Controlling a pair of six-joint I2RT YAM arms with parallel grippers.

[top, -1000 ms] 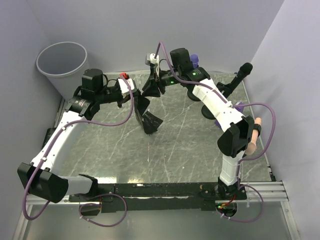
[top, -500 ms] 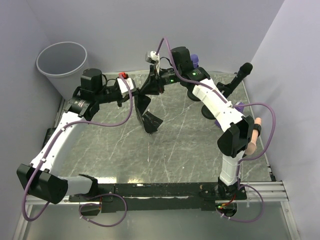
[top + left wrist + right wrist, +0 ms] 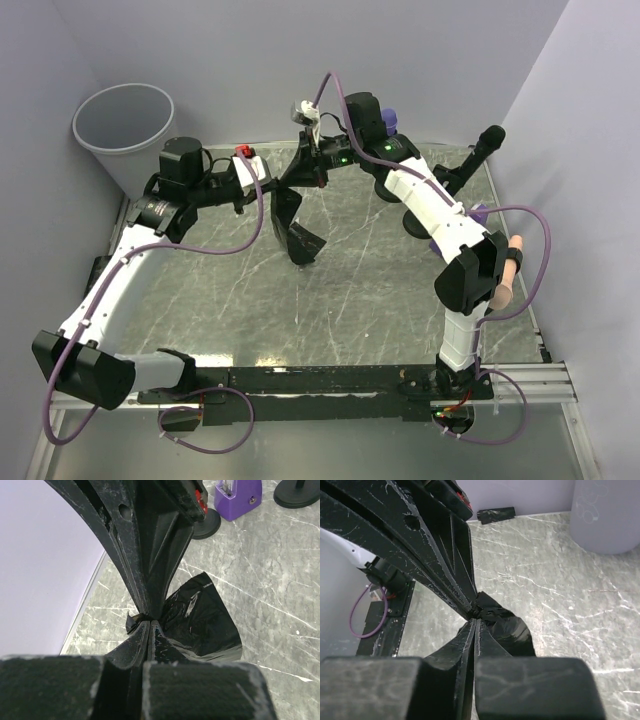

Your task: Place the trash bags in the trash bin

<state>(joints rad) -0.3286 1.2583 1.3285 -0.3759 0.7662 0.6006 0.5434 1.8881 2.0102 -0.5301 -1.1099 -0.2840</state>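
Note:
A crumpled black trash bag (image 3: 301, 240) hangs above the marble table, its lower corner close to the surface. Both grippers pinch its gathered top from opposite sides. My left gripper (image 3: 148, 622) is shut on the bag (image 3: 205, 625), and my right gripper (image 3: 476, 621) is shut on the same bunch (image 3: 512, 632), fingertip to fingertip with the left. From above, the left gripper (image 3: 280, 197) and the right gripper (image 3: 298, 183) meet at the table's back middle. The light grey trash bin (image 3: 125, 128) stands at the far left corner, beyond the left arm, and shows as a grey wall (image 3: 605, 515).
A flat black piece, possibly another bag (image 3: 495, 514), lies at the foot of the left wall. A purple block (image 3: 237, 497) and black round stands (image 3: 300, 492) sit at the back right. A black mic-like post (image 3: 486, 145) rises near the right wall.
The right gripper's jaws have closed on the top of the bag beside the left gripper. The left arm and the bag have barely moved.

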